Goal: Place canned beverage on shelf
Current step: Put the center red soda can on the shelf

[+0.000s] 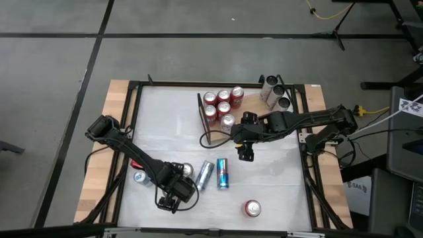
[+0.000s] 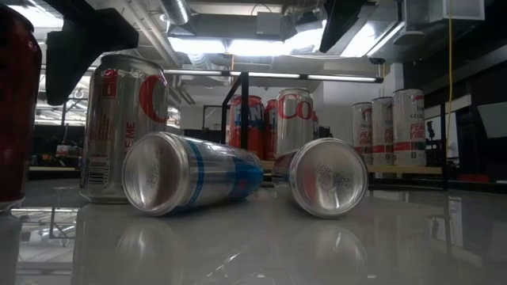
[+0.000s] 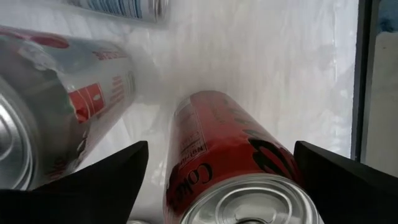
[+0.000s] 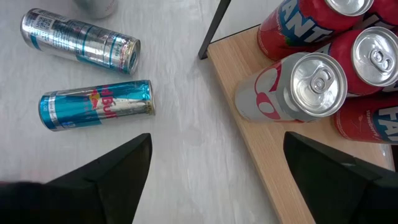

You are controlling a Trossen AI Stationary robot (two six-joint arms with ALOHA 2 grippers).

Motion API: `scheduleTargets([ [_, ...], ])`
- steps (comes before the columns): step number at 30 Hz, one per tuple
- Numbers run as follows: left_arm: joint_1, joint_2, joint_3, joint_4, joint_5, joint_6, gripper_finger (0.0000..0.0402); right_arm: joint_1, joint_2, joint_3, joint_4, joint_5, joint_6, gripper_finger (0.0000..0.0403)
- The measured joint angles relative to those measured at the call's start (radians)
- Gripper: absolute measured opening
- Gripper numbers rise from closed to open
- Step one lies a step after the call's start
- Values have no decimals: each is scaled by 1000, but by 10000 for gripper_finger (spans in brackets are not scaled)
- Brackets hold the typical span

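The left gripper (image 1: 173,198) reaches low at the near left of the table, fingers spread wide around a red can (image 3: 233,162). The right gripper (image 1: 246,153) hangs open just beside the shelf (image 4: 261,149), which holds several upright cans.

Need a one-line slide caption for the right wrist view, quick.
Open right gripper hovers by the shelf edge beside a silver Coke can; blue can lies on the table.
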Motion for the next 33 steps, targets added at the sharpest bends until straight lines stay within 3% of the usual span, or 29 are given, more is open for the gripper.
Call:
scheduleTargets([
  [4, 1, 0, 0, 3, 6, -32, 395, 0, 0, 0, 0, 0, 0, 354],
  [10, 10, 0, 9, -11, 104, -207, 391, 0, 0, 0, 0, 0, 0, 353],
  [17, 2, -2, 57, -52, 58, -472, 390, 0, 0, 0, 0, 0, 0, 353],
  [33, -38, -2, 58, -138, 63, -985, 390, 0, 0, 0, -1, 0, 0, 353],
])
